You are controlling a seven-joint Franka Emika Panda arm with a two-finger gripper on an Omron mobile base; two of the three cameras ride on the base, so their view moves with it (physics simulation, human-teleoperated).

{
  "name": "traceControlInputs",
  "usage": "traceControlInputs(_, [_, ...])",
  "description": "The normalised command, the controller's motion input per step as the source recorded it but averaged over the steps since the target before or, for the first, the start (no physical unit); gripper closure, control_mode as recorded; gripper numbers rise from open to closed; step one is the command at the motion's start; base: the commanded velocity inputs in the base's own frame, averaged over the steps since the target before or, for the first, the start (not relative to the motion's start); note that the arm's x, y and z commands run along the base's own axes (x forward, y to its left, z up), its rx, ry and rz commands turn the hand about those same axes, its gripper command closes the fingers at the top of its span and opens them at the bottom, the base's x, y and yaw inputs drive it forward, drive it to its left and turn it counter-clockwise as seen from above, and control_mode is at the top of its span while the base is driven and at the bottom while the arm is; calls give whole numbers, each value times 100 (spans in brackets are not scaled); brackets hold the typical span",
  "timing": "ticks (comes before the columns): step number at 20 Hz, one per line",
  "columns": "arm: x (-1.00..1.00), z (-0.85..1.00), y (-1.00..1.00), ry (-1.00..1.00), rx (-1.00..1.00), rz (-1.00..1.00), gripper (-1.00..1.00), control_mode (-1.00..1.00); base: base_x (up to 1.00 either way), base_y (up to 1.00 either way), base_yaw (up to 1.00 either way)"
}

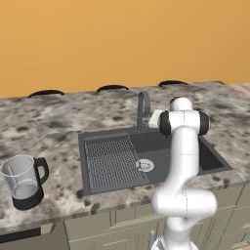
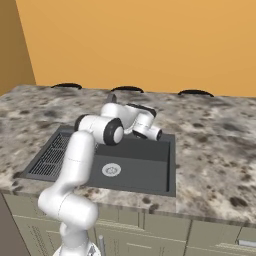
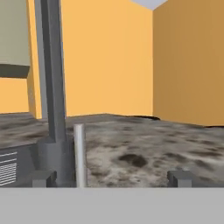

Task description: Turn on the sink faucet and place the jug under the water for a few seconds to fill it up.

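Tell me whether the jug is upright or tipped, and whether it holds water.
Upright: the jug stands on its black base on the counter left of the sink, mouth up. It looks empty.

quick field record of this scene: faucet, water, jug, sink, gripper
faucet: sink faucet upright behind the sink, close in the hand view
water: no stream visible
jug: jug upright on the counter, left of the sink, apart from it, looks empty
sink: sink with ribbed grid on its left, silver drain mid-basin
gripper: gripper by the faucet base, jaws open, holding nothing
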Motion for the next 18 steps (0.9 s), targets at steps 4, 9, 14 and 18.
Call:
traceControlInputs(4, [31,0,0,0,3,0,-100,-100,0,0,0])
traceControlInputs(9, [18,0,11,0,0,0,-100,-100,0,0,0])
traceControlInputs(14, [0,0,35,0,0,-5,100,-100,0,0,0])
traceControlInputs(18, [0,0,41,0,0,-14,100,-100,0,0,0])
